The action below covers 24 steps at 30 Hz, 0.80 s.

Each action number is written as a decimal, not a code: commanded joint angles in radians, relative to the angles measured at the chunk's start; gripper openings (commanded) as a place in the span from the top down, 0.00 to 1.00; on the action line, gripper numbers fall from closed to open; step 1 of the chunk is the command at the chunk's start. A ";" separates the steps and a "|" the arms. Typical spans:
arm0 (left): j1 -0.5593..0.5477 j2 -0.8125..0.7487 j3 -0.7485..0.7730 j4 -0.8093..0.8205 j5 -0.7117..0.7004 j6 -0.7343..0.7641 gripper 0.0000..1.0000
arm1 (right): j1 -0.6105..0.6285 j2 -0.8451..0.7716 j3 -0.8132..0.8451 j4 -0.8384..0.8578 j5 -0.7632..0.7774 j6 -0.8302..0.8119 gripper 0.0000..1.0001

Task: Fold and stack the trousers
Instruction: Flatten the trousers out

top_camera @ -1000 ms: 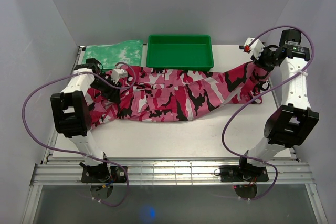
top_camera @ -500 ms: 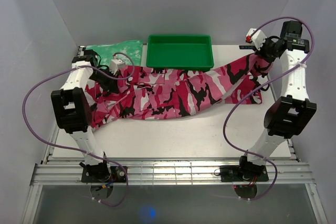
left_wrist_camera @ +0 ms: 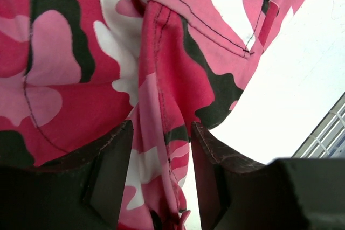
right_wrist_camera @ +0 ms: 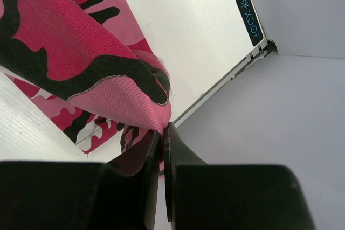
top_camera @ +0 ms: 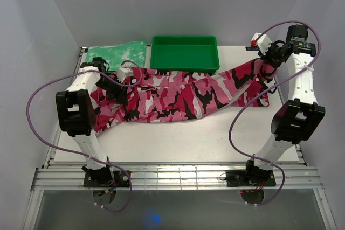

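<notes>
The pink, white and black camouflage trousers (top_camera: 183, 92) lie stretched across the back half of the table, from the left edge to the back right. My left gripper (top_camera: 123, 94) is over their left part. In the left wrist view its jaws (left_wrist_camera: 161, 133) stand apart with a ridge of the cloth (left_wrist_camera: 178, 79) between them. My right gripper (top_camera: 266, 64) holds the leg end raised at the back right. In the right wrist view it (right_wrist_camera: 163, 133) is shut on the hem of the trousers (right_wrist_camera: 64, 52).
A green tray (top_camera: 185, 55) stands at the back centre, just behind the trousers. A folded mottled green-and-white cloth (top_camera: 118, 53) lies at the back left. The table's right edge (right_wrist_camera: 215, 95) runs close under my right gripper. Bare white table (top_camera: 188, 138) lies in front.
My right gripper kept the leg end up and moved it slightly back. My left gripper swung back toward the wall, then came forward and right onto the cloth again.
</notes>
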 commanded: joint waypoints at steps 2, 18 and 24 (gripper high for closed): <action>-0.033 -0.017 -0.019 0.025 0.004 -0.011 0.47 | 0.008 -0.038 0.013 0.033 -0.008 0.016 0.92; 0.084 -0.027 0.252 0.027 -0.006 -0.060 1.00 | 0.005 0.059 0.199 0.049 0.043 0.040 0.92; 0.119 -0.138 0.159 -0.162 0.057 0.222 1.00 | -0.095 -0.238 -0.175 0.047 -0.021 -0.282 0.92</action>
